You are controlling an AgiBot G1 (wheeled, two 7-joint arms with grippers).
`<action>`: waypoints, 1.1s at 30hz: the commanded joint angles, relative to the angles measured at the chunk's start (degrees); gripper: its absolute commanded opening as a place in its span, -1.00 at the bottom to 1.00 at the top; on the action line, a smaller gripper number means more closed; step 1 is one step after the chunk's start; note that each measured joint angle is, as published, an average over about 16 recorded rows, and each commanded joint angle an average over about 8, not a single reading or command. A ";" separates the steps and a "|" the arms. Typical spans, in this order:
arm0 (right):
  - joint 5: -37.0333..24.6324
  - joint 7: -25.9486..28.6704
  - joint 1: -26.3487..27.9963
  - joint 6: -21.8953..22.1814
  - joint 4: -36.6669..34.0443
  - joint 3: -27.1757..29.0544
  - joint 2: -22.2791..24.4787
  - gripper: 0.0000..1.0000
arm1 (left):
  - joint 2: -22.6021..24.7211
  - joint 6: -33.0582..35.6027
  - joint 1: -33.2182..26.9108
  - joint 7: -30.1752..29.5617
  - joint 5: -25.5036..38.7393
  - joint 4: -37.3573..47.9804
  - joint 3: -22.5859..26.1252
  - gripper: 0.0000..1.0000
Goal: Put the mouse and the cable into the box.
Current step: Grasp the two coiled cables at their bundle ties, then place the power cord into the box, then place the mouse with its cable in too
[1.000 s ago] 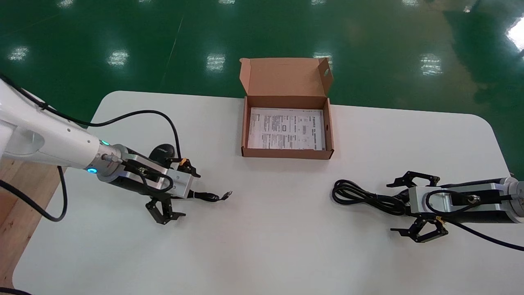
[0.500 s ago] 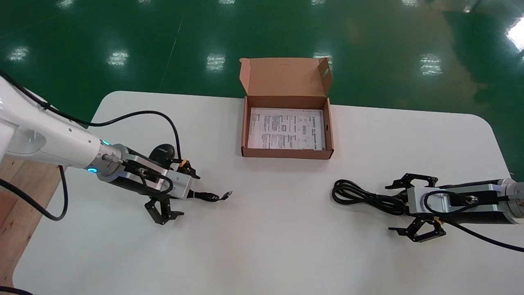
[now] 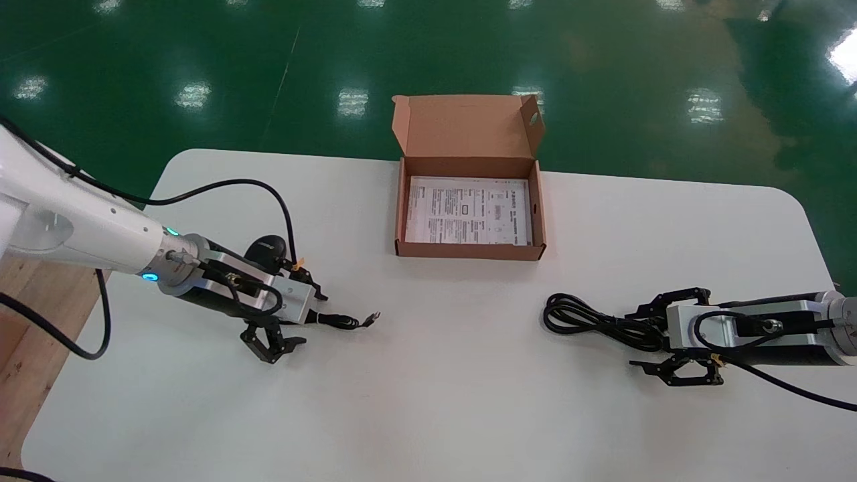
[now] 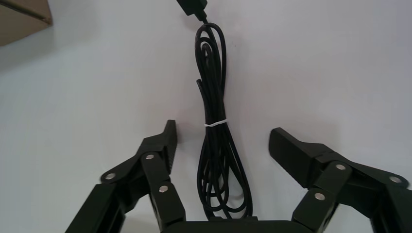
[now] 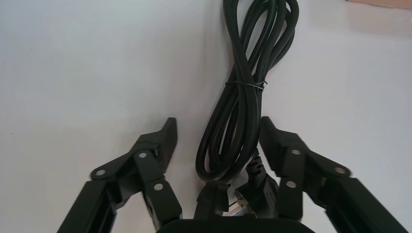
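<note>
Status: nothing packed yet. The box [image 3: 469, 251] sits open at the far middle of the table [image 3: 435, 388], lid flap up, with only a printed sheet [image 3: 467, 214] inside. The mouse [image 3: 266, 248] is on the table at the robot's left, just behind the left arm's wrist, untouched. The left gripper [image 3: 310, 319] is low over a thin cable [image 3: 345, 323], a tied bundle with a plug end pointing toward the table middle. Its jaws are spread, and the bundle lies between them with gaps on both sides; the left wrist view shows no contact. Can't tell whether that cord belongs to the mouse. The right gripper [image 3: 635, 338] is down at a thick cable [image 3: 589, 321] coiled on the robot's right, well apart from the box. Its jaws are partly spread around the near end of the coil, with one finger [image 5: 272, 138] at or touching the cord and the other [image 5: 165, 138] off it, so not pinched. Judgement: both arms are at pre-grasp. Left to do: clamp, lift, carry to the box and release, for cable and for mouse. Task looks near its start.
</note>
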 commanded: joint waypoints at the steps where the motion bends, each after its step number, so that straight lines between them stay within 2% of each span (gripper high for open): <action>1: 0.01 0.01 0.00 -0.05 0.03 0.00 0.02 -1.00 | -0.01 0.01 0.00 -0.01 -0.03 -0.01 -0.02 -1.00; 24: 0.15 0.05 0.06 -0.07 0.16 0.02 0.12 -1.00 | -0.14 0.21 -0.19 0.09 -0.32 -0.23 -0.17 -1.00; 33: 0.61 -0.88 2.46 0.09 1.95 0.43 0.88 -1.00 | -3.23 3.22 -4.23 1.64 -2.41 -1.89 -1.67 -1.00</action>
